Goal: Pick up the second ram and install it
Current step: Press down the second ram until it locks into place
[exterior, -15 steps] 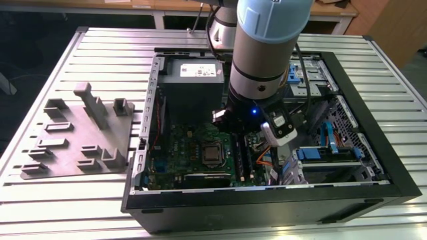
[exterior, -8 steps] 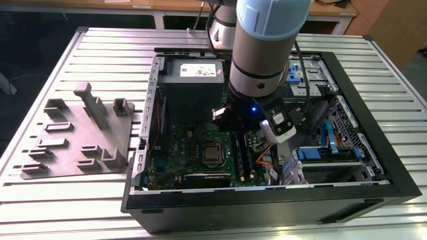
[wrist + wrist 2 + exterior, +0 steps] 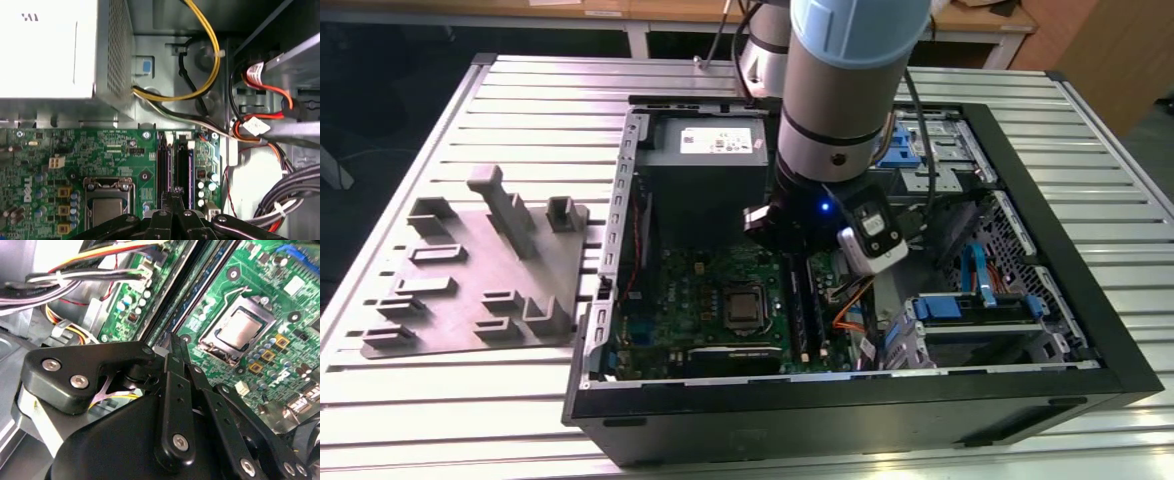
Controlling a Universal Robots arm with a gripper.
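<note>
RAM stick, the second one (image 3: pixel 170 170), stands on edge in the slots beside the processor socket (image 3: pixel 107 200) on the green motherboard (image 3: pixel 100 150), seen in the first wrist view as a thin purple-tinted strip between black slot rails (image 3: pixel 184 170). Directly over it the claw (image 3: pixel 176 197) has its black fingers (image 3: pixel 175 347) drawn together at the stick's top edge; whether they pinch it I cannot tell. In the exterior view the arm (image 3: pixel 847 90) reaches down into the open computer case (image 3: pixel 1067 330) on a ribbed metal tabletop (image 3: pixel 454 420), with a grey parts holder (image 3: pixel 480 270) beside the case.
</note>
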